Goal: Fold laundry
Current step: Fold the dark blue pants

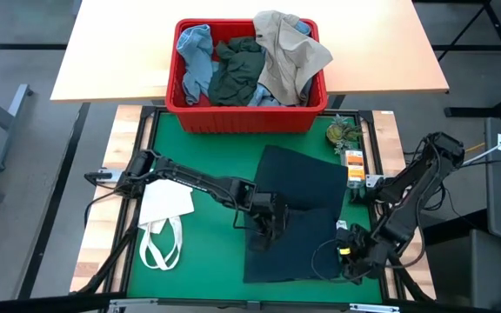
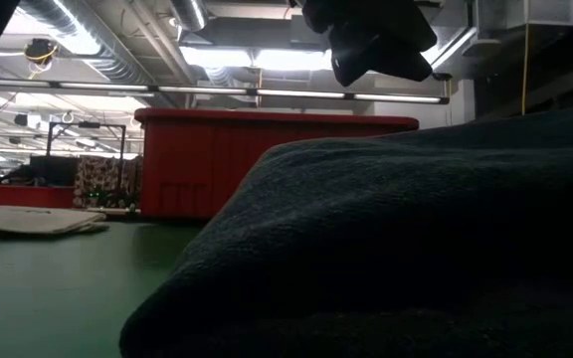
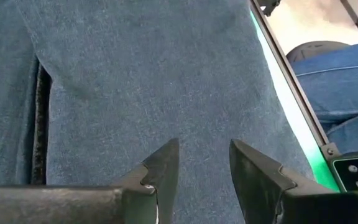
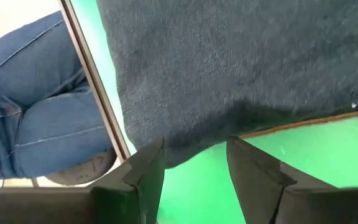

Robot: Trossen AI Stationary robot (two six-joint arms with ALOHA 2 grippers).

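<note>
Jeans (image 1: pixel 298 213) spread flat on green mat (image 1: pixel 207 252), near edge. Heavy denim, limp, grippy, folds thick. Left gripper (image 3: pixel 204 162) hovers over middle, fingers parted, empty. Right gripper (image 4: pixel 194 158) open at hem corner; best hold there, hem edge.

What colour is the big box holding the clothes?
The box is red; the high view shows it best.

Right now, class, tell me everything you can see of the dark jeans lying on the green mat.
The jeans are dark navy denim, spread flat on the green mat in front of the red bin. They look partly folded, with a seam showing in the left wrist view. The left gripper hangs just over their middle, fingers parted; the right gripper, also parted, is at their near right edge.
</note>
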